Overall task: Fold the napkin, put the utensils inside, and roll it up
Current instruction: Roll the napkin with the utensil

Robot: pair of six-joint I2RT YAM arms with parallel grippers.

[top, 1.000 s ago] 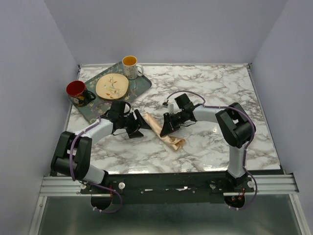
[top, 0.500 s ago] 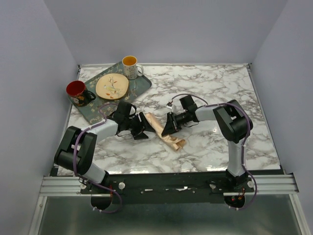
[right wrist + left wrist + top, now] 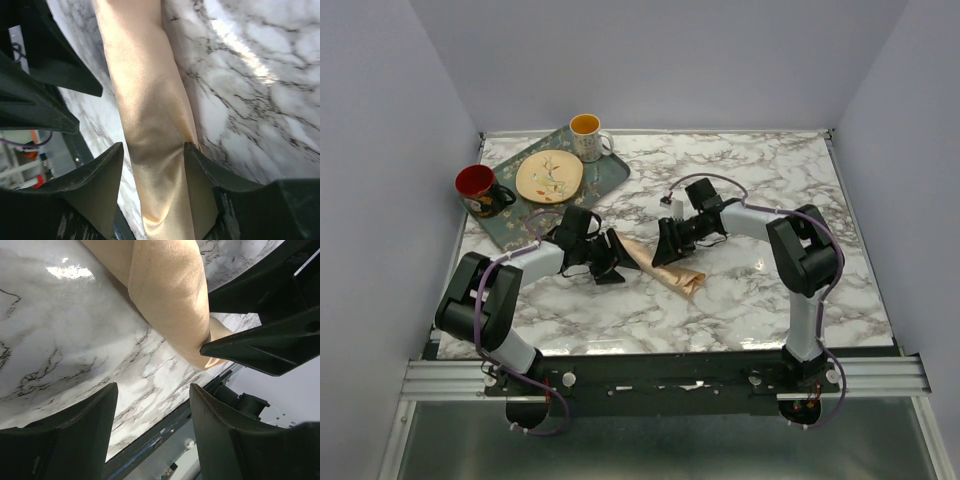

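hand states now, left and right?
Left hand: open, empty.
Right hand: open, straddling the rolled napkin, not visibly clamping it.

Napkin on table, right of tray

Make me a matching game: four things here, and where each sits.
1 rolled peach-tan cloth napkin
2 dark ceramic mug, red inside
3 white ceramic mug, orange inside
4 round cream floral plate

A middle of the green tray
B bare marble tabletop
C tray's far corner
D tray's left corner

Pairs: 1-B, 2-D, 3-C, 4-A
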